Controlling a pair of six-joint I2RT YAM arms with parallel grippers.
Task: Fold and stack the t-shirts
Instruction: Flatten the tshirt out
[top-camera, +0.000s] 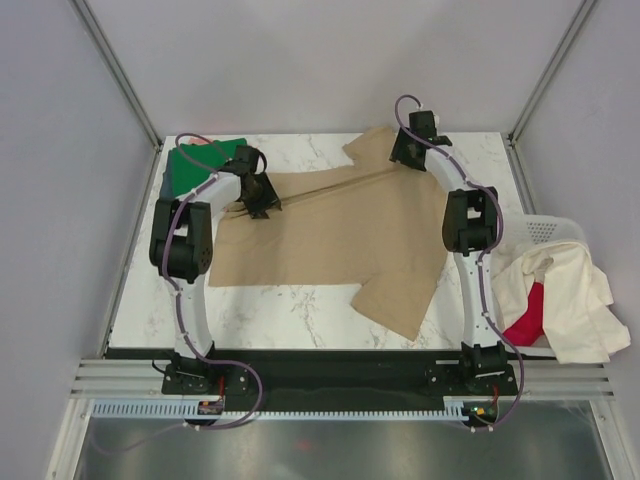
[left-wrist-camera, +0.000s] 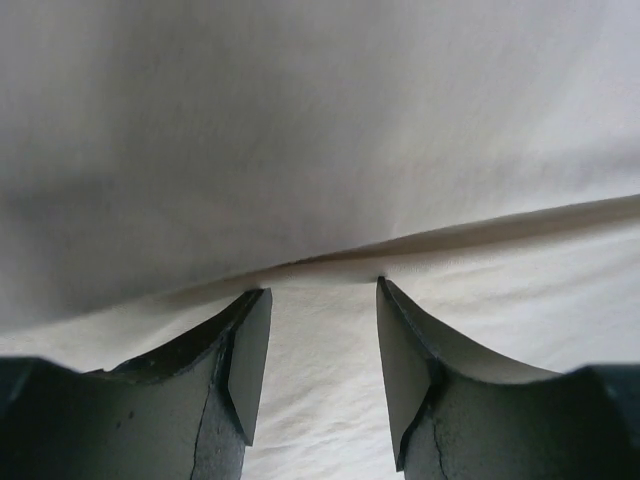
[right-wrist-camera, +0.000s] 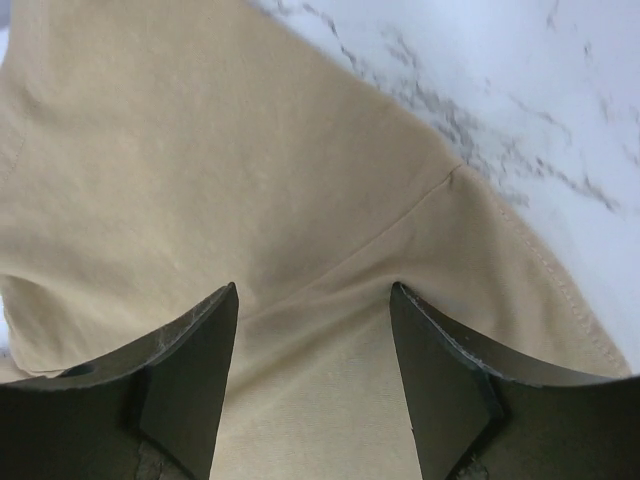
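Top external view: the tan t-shirt (top-camera: 330, 235) lies spread over the middle of the marble counter (top-camera: 290, 305). Its long axis runs left to right. The straight hem points to the left and the shoulder end points right, partly hidden behind the right arm. One sleeve sticks out toward the far edge and the other toward the near edge. A raised crease crosses the far part of the cloth, slanting from the left hand (top-camera: 262, 198) up to the right hand (top-camera: 410, 150).

Left wrist view: the left hand's fingers (left-wrist-camera: 240, 350) stand moderately apart. The ridge of cloth lies right at their tips and nothing is pinched between them.

Right wrist view: the right hand's fingers (right-wrist-camera: 195, 360) are spread wide just above the tan cloth beside a stitched seam, closed on nothing. Bare marble shows beyond the shirt's edge.

A green t-shirt (top-camera: 195, 168) sits folded at the far left corner of the counter, just beside the left hand. Off the right edge is a white mesh basket (top-camera: 548, 228). A cream t-shirt (top-camera: 580, 300) is draped over its near side, with a red t-shirt (top-camera: 525, 328) showing from under it.
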